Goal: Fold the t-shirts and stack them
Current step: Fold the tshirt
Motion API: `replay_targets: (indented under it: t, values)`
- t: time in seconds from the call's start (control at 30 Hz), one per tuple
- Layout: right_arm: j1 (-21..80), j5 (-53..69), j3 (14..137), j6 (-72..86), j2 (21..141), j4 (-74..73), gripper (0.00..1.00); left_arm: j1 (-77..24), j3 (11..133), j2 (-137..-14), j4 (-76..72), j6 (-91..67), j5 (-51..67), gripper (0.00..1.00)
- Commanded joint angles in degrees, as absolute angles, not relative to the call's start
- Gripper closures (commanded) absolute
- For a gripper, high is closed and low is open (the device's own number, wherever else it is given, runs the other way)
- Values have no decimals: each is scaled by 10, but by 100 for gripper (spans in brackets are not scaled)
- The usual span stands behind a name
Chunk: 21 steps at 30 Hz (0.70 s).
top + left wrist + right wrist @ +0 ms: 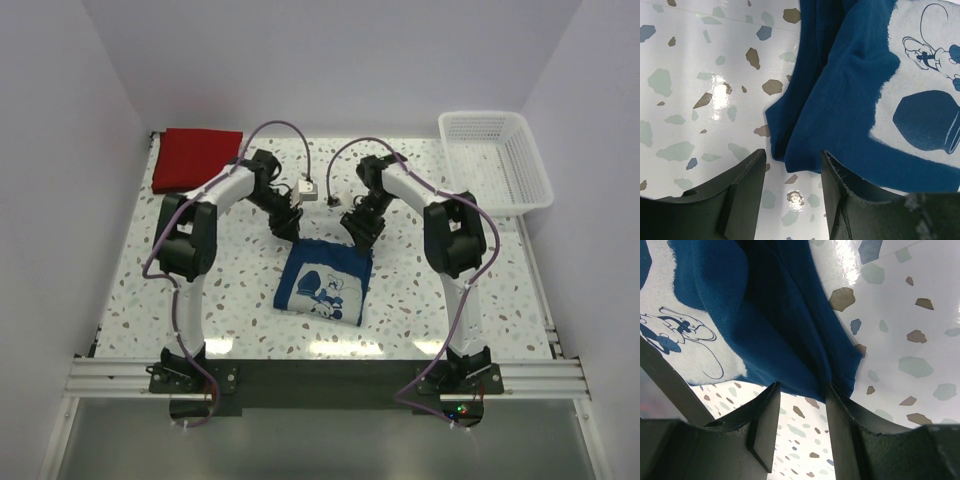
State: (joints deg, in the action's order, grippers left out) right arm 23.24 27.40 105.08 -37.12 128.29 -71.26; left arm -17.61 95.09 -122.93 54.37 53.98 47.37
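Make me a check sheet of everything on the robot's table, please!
Surface: speckled white table, shiny.
Job's things: blue shirt folded in the middle, cartoon print up; red shirt folded at the far left corner; not stacked.
Clutter: white basket far right.
Grippers: left gripper and right gripper, jaws open at the blue shirt's far corners.
Cables: purple cables loop along both arms.
Surroundings: plain walls.

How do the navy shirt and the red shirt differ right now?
The navy shirt carries a white cartoon print; the red shirt looks plain. Navy lies mid-table, the left gripper and right gripper at its far edge; red sits in the far left corner, apart from both. Both are folded.
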Motion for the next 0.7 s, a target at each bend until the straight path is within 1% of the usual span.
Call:
replay_targets:
  t: [0.0, 0.07, 0.1, 0.13, 0.2, 0.23, 0.3, 0.33, 0.4, 0.43, 0.47, 0.5, 0.53, 0.63, 0.67]
  values:
    - [233, 264, 1056, -379, 1285, -703, 56, -182, 961, -1234, 560, 558, 490, 48]
    - [234, 267, 1062, -383, 1284, -710, 60, -182, 962, -1234, 560, 559, 489, 52]
    - [234, 268, 1063, -385, 1281, -720, 66, -182, 962, -1232, 561, 560, 488, 55]
    - [233, 270, 1066, -387, 1276, -723, 69, -182, 963, -1231, 561, 560, 486, 64]
    - [234, 272, 1068, -388, 1267, -734, 77, -182, 964, -1230, 562, 560, 487, 73]
    - [234, 272, 1071, -389, 1260, -739, 85, -182, 966, -1230, 565, 562, 486, 81]
    - [234, 272, 1076, -391, 1253, -751, 89, -182, 968, -1227, 569, 563, 487, 86]
    - [233, 272, 1079, -392, 1249, -756, 95, -182, 968, -1226, 569, 563, 487, 89]
    - [234, 272, 1081, -392, 1244, -760, 100, -182, 966, -1223, 569, 563, 487, 91]
    - [234, 272, 1082, -391, 1242, -761, 100, -182, 966, -1223, 569, 563, 486, 89]
    - [234, 272, 1083, -390, 1239, -761, 100, -182, 965, -1223, 565, 560, 483, 84]
    - [234, 272, 1084, -390, 1238, -761, 100, -182, 964, -1223, 560, 556, 480, 75]
    - [234, 272, 1085, -389, 1238, -761, 100, -182, 959, -1222, 555, 552, 476, 63]
    - [234, 271, 1086, -389, 1238, -764, 100, -182, 949, -1218, 529, 536, 468, 54]
    - [234, 270, 1085, -388, 1236, -766, 100, -182, 947, -1219, 526, 535, 465, 54]
